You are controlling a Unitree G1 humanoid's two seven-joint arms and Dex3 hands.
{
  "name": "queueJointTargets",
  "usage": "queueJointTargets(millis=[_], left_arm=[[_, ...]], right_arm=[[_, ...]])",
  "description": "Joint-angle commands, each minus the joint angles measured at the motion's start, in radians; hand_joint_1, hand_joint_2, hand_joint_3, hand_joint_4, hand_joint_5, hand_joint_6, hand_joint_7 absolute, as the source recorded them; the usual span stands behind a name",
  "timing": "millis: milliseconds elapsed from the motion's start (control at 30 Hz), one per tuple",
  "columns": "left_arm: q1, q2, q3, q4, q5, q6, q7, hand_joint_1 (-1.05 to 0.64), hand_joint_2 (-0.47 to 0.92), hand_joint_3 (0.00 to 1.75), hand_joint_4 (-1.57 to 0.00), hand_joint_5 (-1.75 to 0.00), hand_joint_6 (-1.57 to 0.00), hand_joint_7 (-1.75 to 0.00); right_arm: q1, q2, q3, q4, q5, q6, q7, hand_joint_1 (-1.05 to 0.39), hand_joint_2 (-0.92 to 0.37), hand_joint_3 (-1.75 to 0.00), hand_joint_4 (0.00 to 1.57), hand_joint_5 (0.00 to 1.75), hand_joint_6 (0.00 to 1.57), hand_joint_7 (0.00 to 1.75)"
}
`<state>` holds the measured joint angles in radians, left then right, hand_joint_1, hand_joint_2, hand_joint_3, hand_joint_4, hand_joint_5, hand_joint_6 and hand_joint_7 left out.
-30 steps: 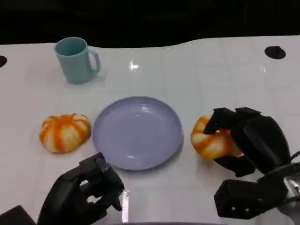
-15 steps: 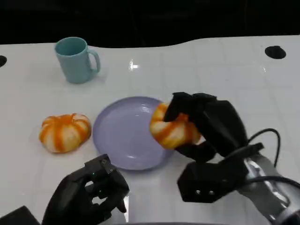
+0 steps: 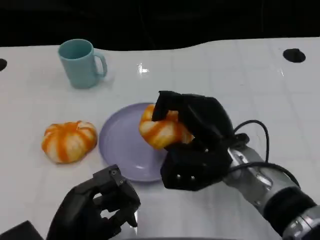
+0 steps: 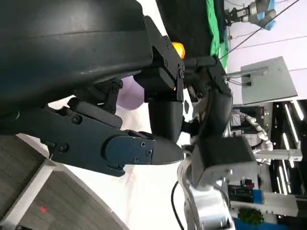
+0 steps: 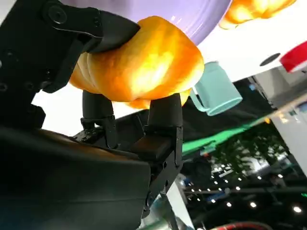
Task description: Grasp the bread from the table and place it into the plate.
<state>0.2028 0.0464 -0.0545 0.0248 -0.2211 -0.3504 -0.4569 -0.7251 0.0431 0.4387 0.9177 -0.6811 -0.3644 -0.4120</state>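
My right hand [image 3: 197,132] grips an orange-and-white bread roll [image 3: 160,129] and holds it over the right half of the lavender plate [image 3: 122,145]. The right wrist view shows this roll [image 5: 144,64] clamped between the black fingers [image 5: 160,112], with the plate [image 5: 163,14] just beyond it. A second roll [image 3: 69,141] lies on the table left of the plate, also seen in the right wrist view [image 5: 254,8]. My left hand [image 3: 97,210] rests low at the front left, fingers curled with nothing in them; the left wrist view shows those fingers [image 4: 134,148] curled and the right hand [image 4: 211,96] beyond.
A teal mug [image 3: 81,63] stands at the back left, also in the right wrist view [image 5: 216,91]. The white table [image 3: 225,75] has a dark round hole [image 3: 293,55] at the far right and a dark far edge behind it.
My right hand has carried the roll leftward from the table right of the plate, lifting it until it hangs over the plate. The left hand has barely moved.
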Motion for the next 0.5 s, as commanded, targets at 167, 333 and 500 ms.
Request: queueJointTargets(millis=[167, 333, 500], left_arm=[[0.006, 0.008, -0.006, -0.010, 0.007, 0.009, 0.015, -0.53, 0.92, 0.32, -0.65, -1.75, -0.58, -1.53], [0.002, 0.010, -0.006, -0.004, 0.009, 0.003, 0.016, -0.53, 0.92, 0.32, -0.65, -1.75, -0.58, -1.53], [0.002, 0.011, -0.006, -0.006, 0.007, 0.004, 0.014, -0.53, 0.92, 0.33, -0.65, -1.75, -0.58, -1.53]], right_arm=[[-0.067, -0.005, 0.026, 0.044, 0.040, 0.036, 0.184, -0.34, -0.74, -0.46, 0.36, 0.68, 0.59, 0.14], [-0.068, -0.032, 0.064, 0.005, 0.022, 0.080, 0.287, -0.62, -0.92, -0.25, 0.02, 0.32, 0.24, 0.01], [-0.033, -0.059, 0.069, -0.081, 0.027, 0.101, 0.339, -0.70, -0.92, -0.30, 0.00, 0.20, 0.20, 0.00]])
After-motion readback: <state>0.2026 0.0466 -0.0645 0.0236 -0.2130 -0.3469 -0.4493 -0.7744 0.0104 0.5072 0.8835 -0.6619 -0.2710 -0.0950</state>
